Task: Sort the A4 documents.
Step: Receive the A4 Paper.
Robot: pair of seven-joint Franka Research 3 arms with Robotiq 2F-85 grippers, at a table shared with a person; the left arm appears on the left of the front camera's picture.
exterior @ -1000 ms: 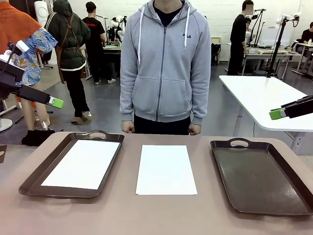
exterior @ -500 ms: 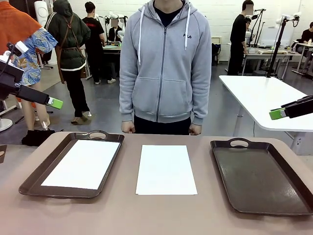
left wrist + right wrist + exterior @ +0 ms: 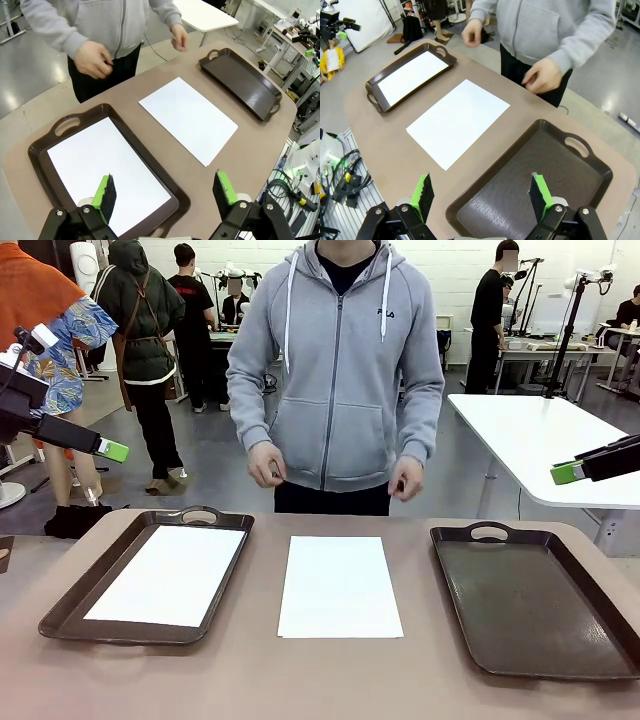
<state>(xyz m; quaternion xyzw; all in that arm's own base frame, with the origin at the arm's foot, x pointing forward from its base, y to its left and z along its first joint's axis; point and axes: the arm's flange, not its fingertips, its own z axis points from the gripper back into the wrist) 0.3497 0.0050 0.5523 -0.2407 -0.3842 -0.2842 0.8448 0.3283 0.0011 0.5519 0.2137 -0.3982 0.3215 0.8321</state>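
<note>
As arms hang raised, left gripper [image 3: 165,190]: jaws apart.
Right gripper [image 3: 482,192]: jaws apart.
A4 sheets [image 3: 168,575] [image 3: 338,585]: one in left tray [image 3: 78,590], others stacked beside it.

Bright, even overhead indoor light. Shadows soft and faint along tray rims. A4 documents [image 3: 340,586] near blown-out white, no surface detail. Mild sheen on dark right tray [image 3: 530,605]. Front view sharp. Person's hand [image 3: 92,59] slightly motion-blurred. Wrist views wide-angle: table [image 3: 250,145] edge bows toward corners.
</note>
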